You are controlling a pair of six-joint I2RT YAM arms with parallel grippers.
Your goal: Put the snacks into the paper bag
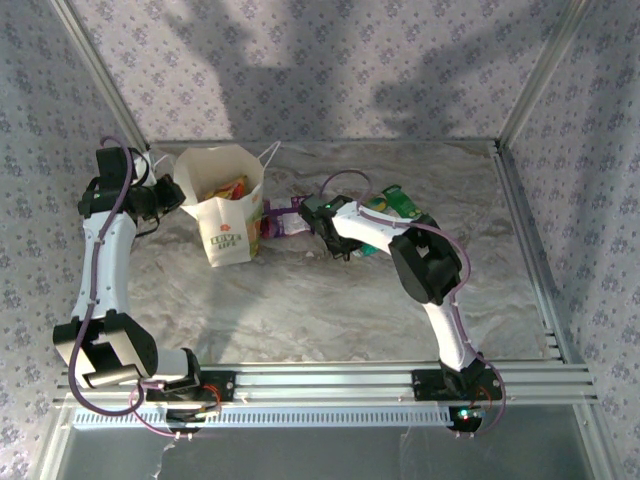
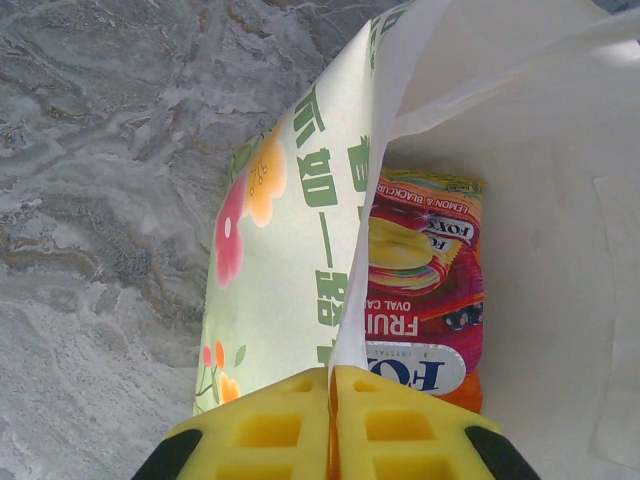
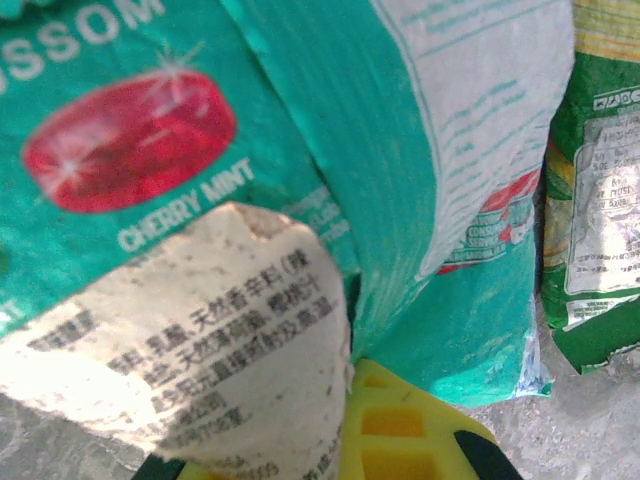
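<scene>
The white paper bag [image 1: 230,235] stands open at the back left, and my left gripper [image 1: 170,193] is partly open around its rim. In the left wrist view the yellow fingers [image 2: 270,430] straddle the bag's wall [image 2: 300,240], and a magenta FOX'S packet [image 2: 430,290] lies inside. The same packet shows in the bag's mouth [image 1: 230,190]. My right gripper [image 1: 335,232] is down on the table to the right of the bag, shut on a teal packet [image 3: 300,120] with a white label. A purple packet [image 1: 278,222] lies by the bag, and a green packet [image 1: 402,203] lies behind the right arm.
A second teal surface [image 3: 480,300] lies against the held packet, and the green packet [image 3: 595,200] is just right of it. Metal frame rails [image 1: 530,250] bound the marbled table [image 1: 300,300] on the right and the near side. Patterned walls close the back.
</scene>
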